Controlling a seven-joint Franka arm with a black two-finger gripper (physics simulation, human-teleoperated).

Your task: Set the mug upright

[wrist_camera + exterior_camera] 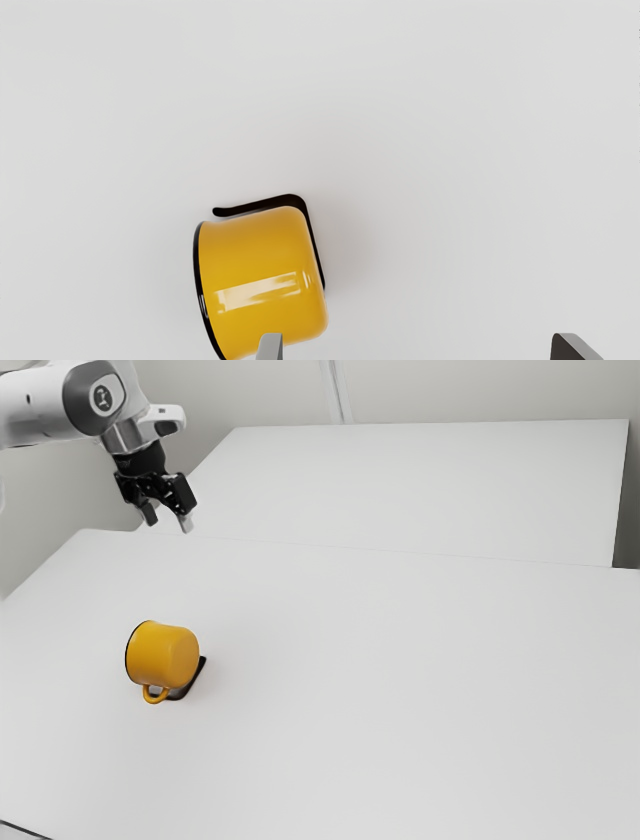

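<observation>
Exterior view: the mug (162, 654) lies on its side on the table (400, 680), right against a thin black strip (197, 674), so the upright pose is not there; gripping it, turning it onto its base and letting go look to be what is left. It is yellow, its mouth toward the exterior view's left and its handle (154, 696) low on the near side. The gripper (168, 522) is well above the strip.

Wrist view: the jaws stand wide apart and hold nothing. Beside the strip, the mug shows a black rim and glossy wall.
</observation>
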